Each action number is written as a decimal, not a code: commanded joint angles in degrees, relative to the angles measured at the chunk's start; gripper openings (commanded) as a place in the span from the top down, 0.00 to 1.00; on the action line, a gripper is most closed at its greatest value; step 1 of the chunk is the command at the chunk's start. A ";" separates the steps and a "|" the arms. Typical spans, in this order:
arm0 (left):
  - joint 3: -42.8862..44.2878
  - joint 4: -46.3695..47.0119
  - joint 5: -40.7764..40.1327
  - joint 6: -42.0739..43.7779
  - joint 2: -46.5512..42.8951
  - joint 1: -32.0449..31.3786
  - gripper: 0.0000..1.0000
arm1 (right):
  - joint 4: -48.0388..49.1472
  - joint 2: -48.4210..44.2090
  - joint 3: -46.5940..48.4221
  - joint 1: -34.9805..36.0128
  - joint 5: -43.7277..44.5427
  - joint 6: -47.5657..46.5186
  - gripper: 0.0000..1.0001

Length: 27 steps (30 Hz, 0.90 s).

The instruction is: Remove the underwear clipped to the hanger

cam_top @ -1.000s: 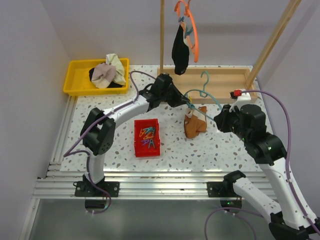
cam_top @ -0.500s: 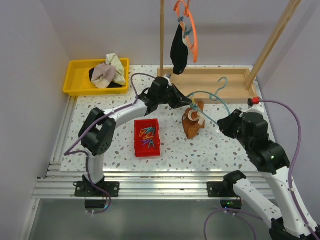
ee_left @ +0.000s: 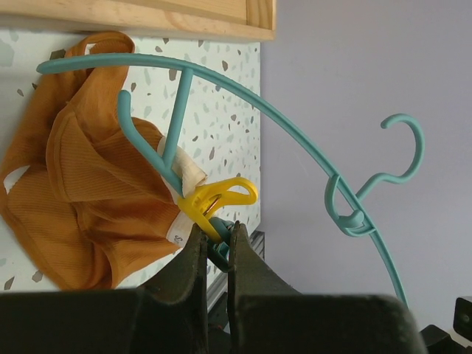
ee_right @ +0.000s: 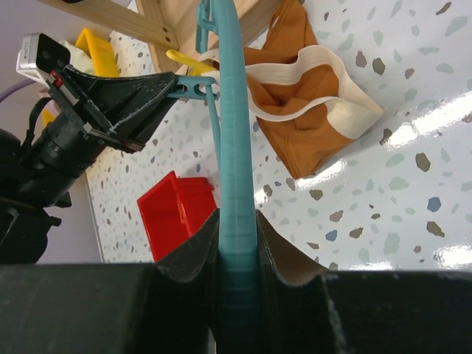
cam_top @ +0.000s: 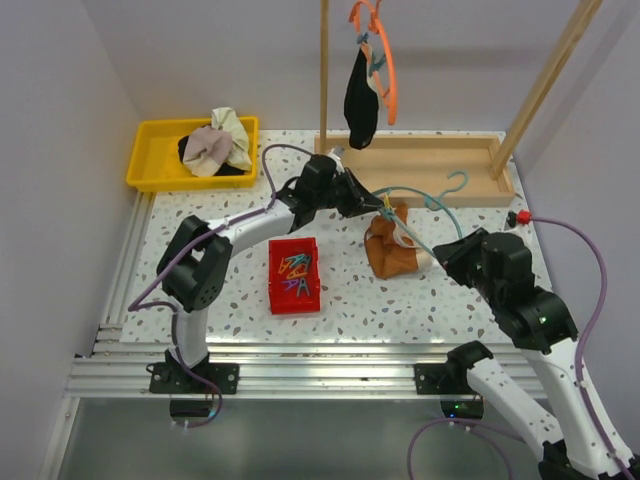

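Observation:
The rust-brown underwear [cam_top: 393,255] with a cream-white band hangs from a teal hanger [cam_top: 458,180] by a yellow clip [ee_left: 221,198]. My right gripper [cam_top: 447,245] is shut on the hanger's long arm [ee_right: 236,147]. My left gripper [cam_top: 372,203] is shut on a teal clip at the hanger's bar, its fingertips touching the yellow clip [ee_right: 183,59]. The garment shows in both wrist views [ee_left: 81,192] [ee_right: 295,125]. The black underwear [cam_top: 360,100] hangs on an orange hanger [cam_top: 388,70] on the rack.
A wooden rack base [cam_top: 430,142] with upright posts stands at the back. A yellow tray [cam_top: 145,165] at the back left holds a pale cloth bundle [cam_top: 220,140]. A red bin [cam_top: 295,275] with coloured clips sits near the left arm.
My right gripper has drawn back toward the near right with the hanger, swinging its hook to the right. The brown underwear has stayed in about the same place. My left gripper kept its hold.

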 commanded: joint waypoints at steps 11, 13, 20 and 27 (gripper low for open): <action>-1.48 14.59 8.43 -8.67 -6.29 -0.79 0.85 | -3.64 -5.38 -6.79 -0.31 2.70 6.32 1.00; -1.83 13.97 8.16 -8.84 -6.65 -0.79 0.73 | -2.06 -5.47 -6.70 -0.31 1.65 4.99 1.00; -1.22 10.72 8.08 -9.02 -6.21 -0.79 0.47 | -0.21 -3.89 -4.42 -0.31 0.94 -2.38 1.00; -1.92 4.52 7.64 -2.72 -10.15 -0.44 0.61 | 0.05 -3.01 -2.40 -0.23 2.87 -7.75 1.00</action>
